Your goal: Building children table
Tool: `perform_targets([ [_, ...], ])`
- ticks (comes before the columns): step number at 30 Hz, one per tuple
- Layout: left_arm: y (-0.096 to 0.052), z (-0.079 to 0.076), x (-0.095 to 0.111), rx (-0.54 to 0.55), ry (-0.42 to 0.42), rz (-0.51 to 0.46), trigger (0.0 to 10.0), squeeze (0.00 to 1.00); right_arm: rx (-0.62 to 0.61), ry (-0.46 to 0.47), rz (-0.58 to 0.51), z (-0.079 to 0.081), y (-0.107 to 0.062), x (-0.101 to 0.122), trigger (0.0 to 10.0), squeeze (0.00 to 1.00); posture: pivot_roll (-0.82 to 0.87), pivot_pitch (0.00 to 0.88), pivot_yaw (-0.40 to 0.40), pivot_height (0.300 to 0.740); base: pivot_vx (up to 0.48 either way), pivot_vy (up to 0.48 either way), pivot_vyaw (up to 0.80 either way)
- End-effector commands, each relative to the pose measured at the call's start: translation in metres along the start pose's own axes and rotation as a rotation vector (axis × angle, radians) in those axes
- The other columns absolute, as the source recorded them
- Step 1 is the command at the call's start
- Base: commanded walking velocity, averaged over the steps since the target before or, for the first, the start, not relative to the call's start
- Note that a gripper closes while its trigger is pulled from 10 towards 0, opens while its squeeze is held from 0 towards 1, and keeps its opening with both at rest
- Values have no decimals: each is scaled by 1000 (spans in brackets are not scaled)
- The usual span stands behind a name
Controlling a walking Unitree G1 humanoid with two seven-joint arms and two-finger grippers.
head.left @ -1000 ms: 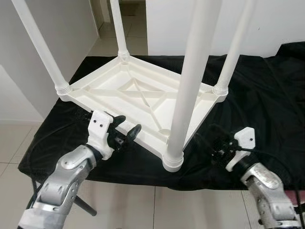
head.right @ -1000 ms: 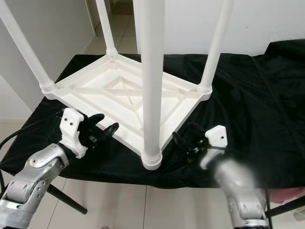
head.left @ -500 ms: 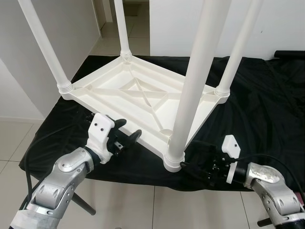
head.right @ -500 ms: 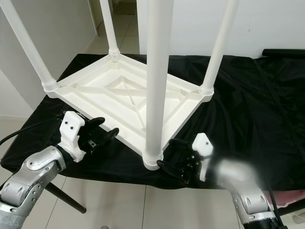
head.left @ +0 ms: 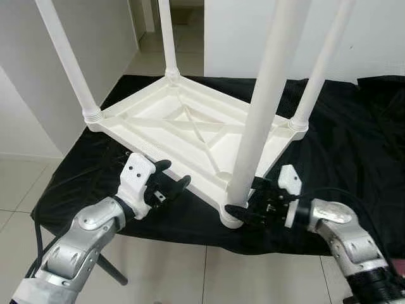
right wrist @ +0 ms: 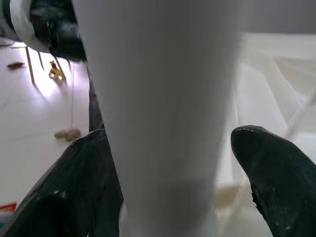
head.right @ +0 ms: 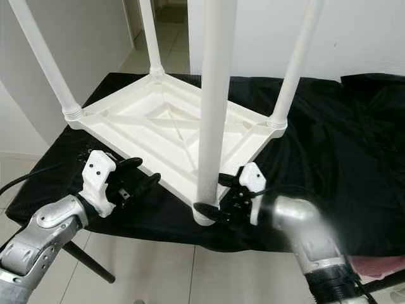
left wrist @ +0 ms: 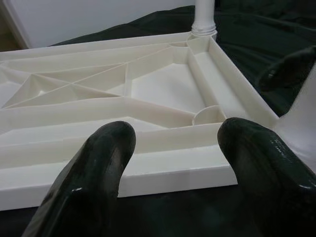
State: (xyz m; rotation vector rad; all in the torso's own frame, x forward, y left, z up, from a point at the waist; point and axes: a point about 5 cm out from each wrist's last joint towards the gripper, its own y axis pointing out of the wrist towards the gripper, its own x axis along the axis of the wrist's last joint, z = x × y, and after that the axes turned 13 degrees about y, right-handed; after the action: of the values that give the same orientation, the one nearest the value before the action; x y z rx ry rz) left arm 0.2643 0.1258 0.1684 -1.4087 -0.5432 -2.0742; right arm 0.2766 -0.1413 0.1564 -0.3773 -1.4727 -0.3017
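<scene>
1. While the white children's table (head.left: 190, 130) lies upside down on the black-draped table (head.left: 354, 145), its four legs stand upright, and my right pincer (head.left: 243, 201) sits at the base of the near leg (head.left: 259, 120), just above the collar at the near corner.
2. Right pincer: its fingers (right wrist: 269, 173) straddle the near leg, one on each side. They look close against it, but I cannot tell whether they are pinching it or only set around it.
3. Left pincer (head.left: 169, 180): spread, empty, hovering just beside the near-left rim (left wrist: 163, 165) of the upturned top, touching nothing that I can see.
4. Step in hand, as I judge it: seating or tightening the near leg in its corner socket. To do it well I should grip low on the leg, keep it upright, and steady the rim with my left pincer so the top does not swing.
5. Edges: the near corner lies close to the near edge of the black-draped table; a push toward me could slide it off.
6. Open room: bare black cloth (head.right: 342, 152) lies to the right and far right; the tiled floor (head.left: 19, 190) lies left and near.
</scene>
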Motion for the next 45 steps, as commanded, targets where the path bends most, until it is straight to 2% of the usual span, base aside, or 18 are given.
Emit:
perform_targets([
  [1, -1, -10, 2, -201, 10, -44, 10000, 0, 12, -9, 7, 2, 10, -3, 10000, 0, 18, 27, 57, 740, 0, 0, 0],
  [3, -1, -11, 2, -203, 11, -45, 10000, 0, 8, 1, -15, 5, 25, -8, 10000, 0, 16, 29, 57, 740, 0, 0, 0],
  [8, 0, -12, 3, -201, 11, -46, 10000, 0, -33, 17, -27, 7, 30, -14, 10000, 0, 21, 31, 57, 740, 0, 0, 0],
  [12, 2, -16, 4, -208, -22, -60, 10000, 0, -135, 37, -42, -7, 16, -17, 10000, 0, 14, 34, 62, 740, 0, 0, 0],
  [16, 3, -20, 5, -219, -41, -67, 10000, 0, -172, 31, -38, -14, 8, -17, 10000, 0, 12, 35, 63, 740, 0, 0, 0],
  [21, 11, -36, 7, -264, -86, -98, 10000, 0, -301, 29, -51, -37, -14, -16, 10000, 0, -10, 35, 73, 740, 0, 0, 0],
  [27, 16, -40, 10, -274, -92, -115, 10000, 0, -357, 46, -65, -45, -21, -19, 10000, 0, -15, 38, 78, 740, 0, 0, 0],
  [33, 28, -46, 14, -294, -96, -134, 10000, 0, -520, 72, -108, -63, -34, -25, 10000, 0, -23, 39, 89, 740, 0, 0, 0],
  [39, 34, -46, 16, -268, -59, -145, 10000, 0, -633, 82, -162, -67, -38, -28, 10000, 0, -32, 40, 95, 740, 0, 0, 0],
  [40, 35, -42, 16, -235, -56, -137, 10000, 0, -656, 95, -186, -64, -39, -31, 10000, 0, -39, 38, 102, 740, 0, 0, 0],
  [45, 38, -42, 19, -204, -39, -148, 10000, 0, -601, 64, -199, -53, -26, -27, 10000, 0, -39, 34, 101, 740, 0, 0, 0],
])
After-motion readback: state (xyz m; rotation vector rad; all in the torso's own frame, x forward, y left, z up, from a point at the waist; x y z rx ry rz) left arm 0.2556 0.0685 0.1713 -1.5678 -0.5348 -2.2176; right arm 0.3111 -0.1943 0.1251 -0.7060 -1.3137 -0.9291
